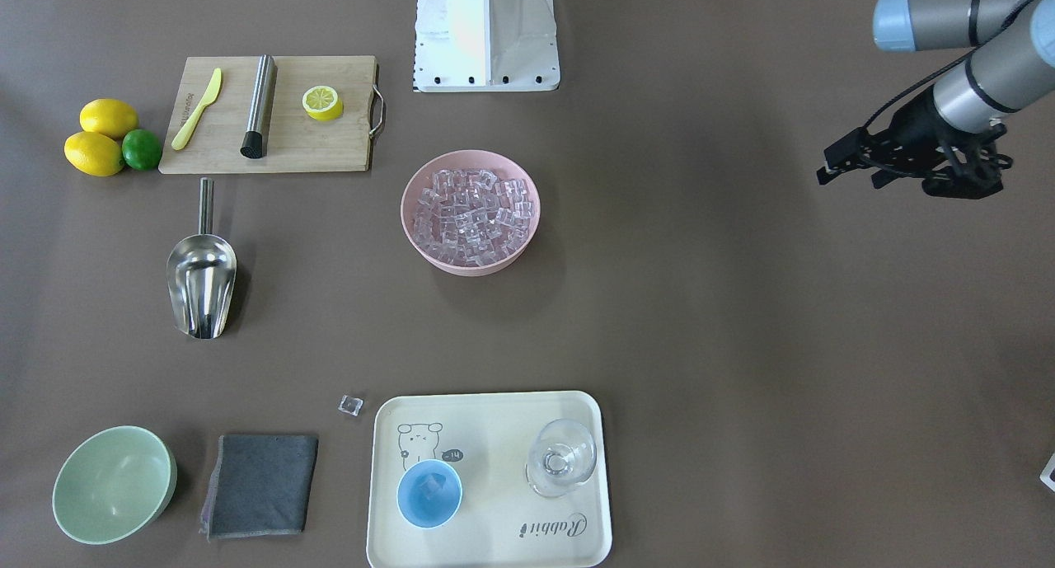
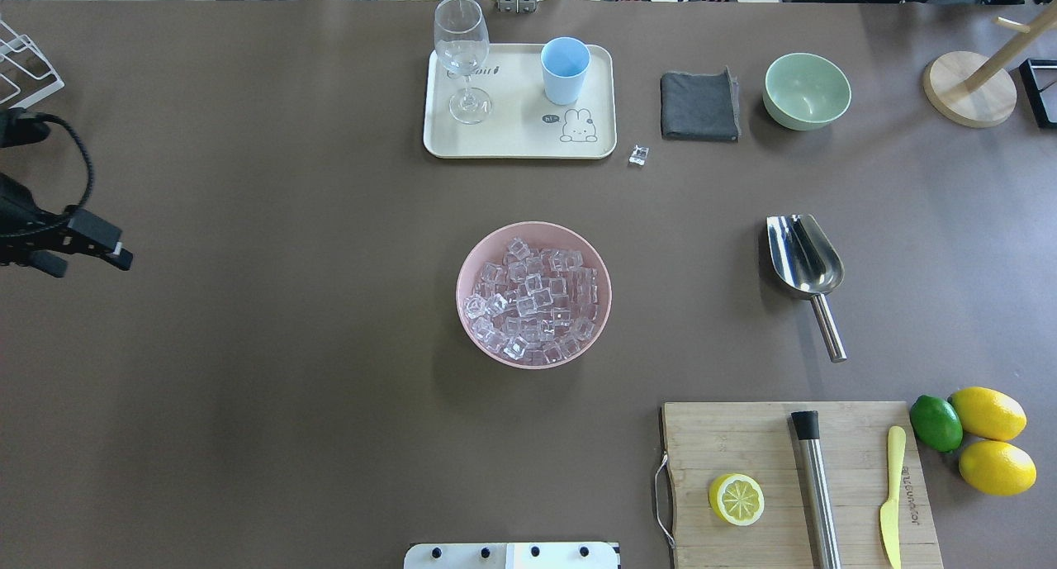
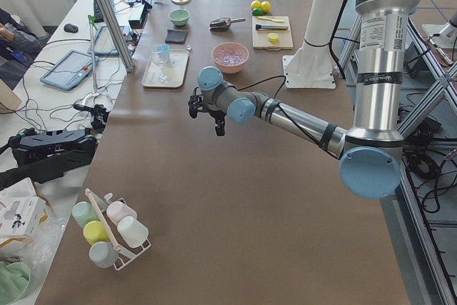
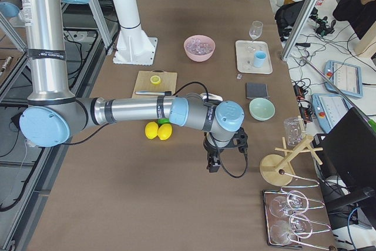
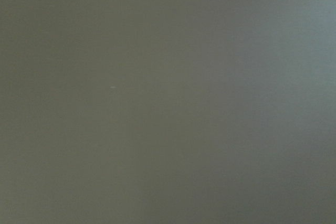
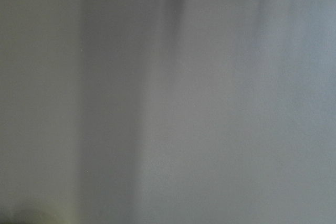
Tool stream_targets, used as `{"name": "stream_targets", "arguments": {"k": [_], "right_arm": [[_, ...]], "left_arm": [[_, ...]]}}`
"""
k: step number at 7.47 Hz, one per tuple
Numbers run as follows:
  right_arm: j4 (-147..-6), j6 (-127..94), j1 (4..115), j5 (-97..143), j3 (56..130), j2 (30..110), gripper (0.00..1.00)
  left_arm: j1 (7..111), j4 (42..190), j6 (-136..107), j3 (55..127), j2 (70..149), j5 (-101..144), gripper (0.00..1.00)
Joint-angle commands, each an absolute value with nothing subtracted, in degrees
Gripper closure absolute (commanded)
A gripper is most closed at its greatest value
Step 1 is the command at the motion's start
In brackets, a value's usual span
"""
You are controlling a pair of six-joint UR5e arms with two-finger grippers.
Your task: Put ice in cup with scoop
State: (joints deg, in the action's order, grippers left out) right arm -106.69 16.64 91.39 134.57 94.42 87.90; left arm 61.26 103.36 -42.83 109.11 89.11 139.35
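Note:
The ice (image 1: 471, 207) fills a pink bowl (image 1: 410, 222) at the table's middle. One loose cube (image 1: 350, 405) lies beside the cream tray (image 1: 494, 398). The light-blue cup (image 1: 429, 492) stands upright on the tray and seems to hold a cube. The steel scoop (image 1: 200, 281) lies on the table, its handle toward the cutting board. My left gripper (image 1: 853, 177) hangs far off at the table's left end, fingers apart and empty. My right gripper (image 4: 212, 163) shows only in the exterior right view, past the lemons. It is open.
A cutting board (image 1: 330, 152) holds a half lemon (image 1: 322, 102), a steel rod (image 1: 259, 106) and a yellow knife (image 1: 197, 108). Two lemons (image 1: 99, 139) and a lime (image 1: 142, 149) lie beside it. A grey cloth (image 1: 260, 485) and green bowl (image 1: 113, 484) sit near the tray, and a clear glass stands on it.

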Motion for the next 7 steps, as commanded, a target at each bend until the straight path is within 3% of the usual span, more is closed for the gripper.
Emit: {"name": "stream_targets", "arguments": {"k": [1, 4, 7], "right_arm": [[-106.6, 16.6, 91.5, 134.5, 94.1, 88.3, 0.00], [-106.6, 16.5, 91.5, 134.3, 94.6, 88.3, 0.00], [-106.6, 17.0, 91.5, 134.0, 94.3, 88.4, 0.00]], "left_arm": [[72.7, 93.5, -20.4, 108.0, 82.7, 139.7, 0.03], [83.2, 91.6, -1.5, 104.0, 79.5, 139.7, 0.03], [88.8, 91.5, 2.6, 101.2, 78.8, 139.8, 0.03]]}}
